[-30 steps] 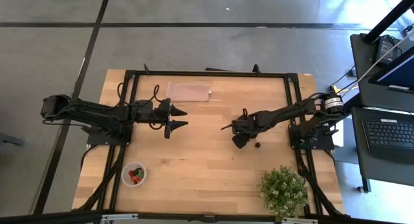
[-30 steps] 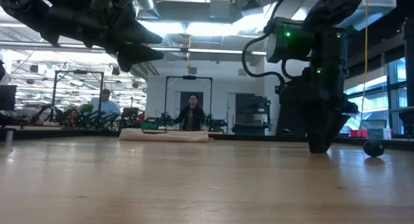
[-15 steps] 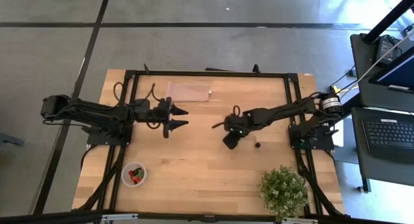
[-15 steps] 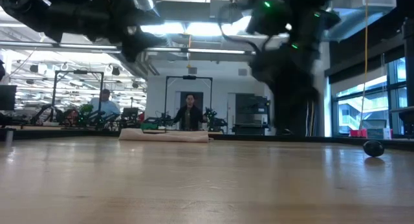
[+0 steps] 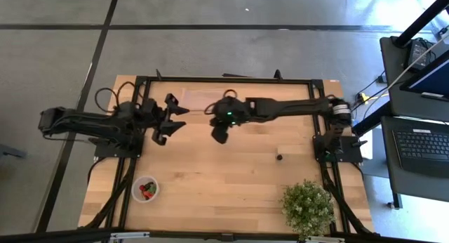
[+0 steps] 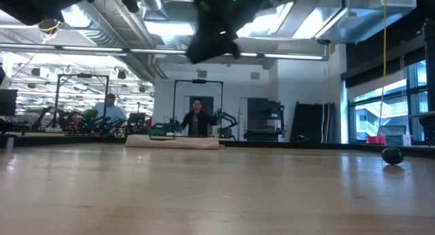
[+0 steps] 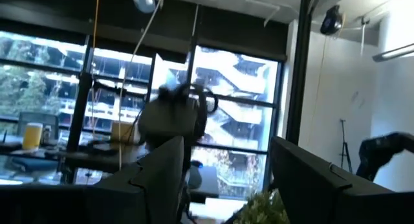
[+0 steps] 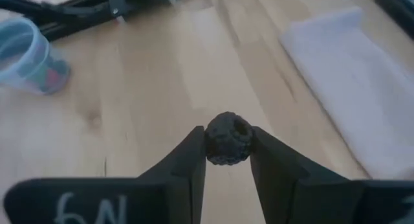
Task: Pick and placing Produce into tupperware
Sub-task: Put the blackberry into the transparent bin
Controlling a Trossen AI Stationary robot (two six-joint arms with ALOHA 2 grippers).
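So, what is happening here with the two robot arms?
The right gripper holds a dark berry above the middle of the table. The tupperware, already holding some produce, stands near the table's front left. The left gripper waits open at the left. Another berry lies on the table.

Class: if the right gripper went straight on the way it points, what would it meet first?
The right gripper, holding a berry, would probably meet bare table between tub and cloth.

Right end effector [image 5: 218, 134] is hanging over mid-tabletop [image 5: 231, 187], near the cloth [image 5: 200, 97]. Left end effector [image 5: 173, 119] is sitting with fingers spread. One dark berry [image 5: 279, 157] is lying alone; tub [image 5: 145, 189] is holding strawberries.
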